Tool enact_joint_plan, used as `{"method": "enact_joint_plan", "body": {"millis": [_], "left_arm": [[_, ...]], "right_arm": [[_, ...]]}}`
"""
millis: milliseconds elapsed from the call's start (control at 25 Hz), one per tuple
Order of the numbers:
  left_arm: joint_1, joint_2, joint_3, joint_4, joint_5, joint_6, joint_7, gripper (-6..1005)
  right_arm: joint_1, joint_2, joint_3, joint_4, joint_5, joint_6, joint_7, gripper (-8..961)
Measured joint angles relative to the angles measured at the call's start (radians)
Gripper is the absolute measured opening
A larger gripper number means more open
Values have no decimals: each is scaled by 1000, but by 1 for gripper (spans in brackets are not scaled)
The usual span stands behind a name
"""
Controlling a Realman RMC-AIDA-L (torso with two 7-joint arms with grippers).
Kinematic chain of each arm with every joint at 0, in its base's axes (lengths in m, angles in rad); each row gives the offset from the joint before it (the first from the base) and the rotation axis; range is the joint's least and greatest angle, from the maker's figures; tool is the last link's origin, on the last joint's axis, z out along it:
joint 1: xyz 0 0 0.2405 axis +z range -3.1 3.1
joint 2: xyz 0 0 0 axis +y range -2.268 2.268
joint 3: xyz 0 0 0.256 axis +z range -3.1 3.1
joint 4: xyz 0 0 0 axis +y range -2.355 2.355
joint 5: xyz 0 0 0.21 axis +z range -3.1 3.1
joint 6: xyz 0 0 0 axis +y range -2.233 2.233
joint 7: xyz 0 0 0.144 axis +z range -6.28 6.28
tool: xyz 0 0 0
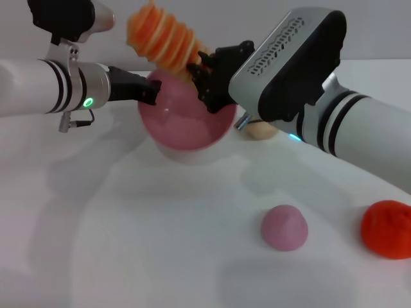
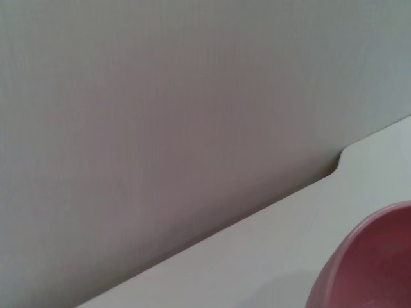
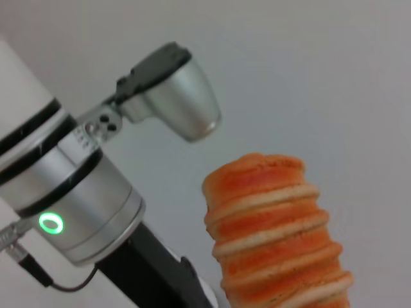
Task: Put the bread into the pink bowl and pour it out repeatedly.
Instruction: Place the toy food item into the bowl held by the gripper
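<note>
Head view: right gripper [image 1: 204, 76] clamps the bread [image 1: 164, 38] above the pink bowl [image 1: 186, 115], likely for dropping it in; left gripper [image 1: 149, 92] grips the bowl's rim, steadying it near the table's [image 1: 128, 244] far edge.

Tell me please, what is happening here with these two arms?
The right claw holds the striped bread by one end, lifted over the pink bowl. The left claw grips the bowl's rim, keeping it tilted on the table. The bread is not in the bowl yet.
</note>
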Motion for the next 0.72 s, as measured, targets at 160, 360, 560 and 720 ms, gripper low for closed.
{"method": "enact_joint_plan", "body": {"millis": [160,360,560,720], "left_arm": [[-1,0,0,3,0,4,3,43],[-6,-1,2,4,0,5,8,43],[-7,-1,2,5,0,6,10,43],[-8,-1,2,5,0,5,10,43]], "right_arm": [[11,-1,-2,30,25,-2,3,146],[15,-3,-9,38,50,-2,5,259],[15,-3,-4,36,52,2,5,364],[13,-3,-2,17,52,-2,5,449]]}}
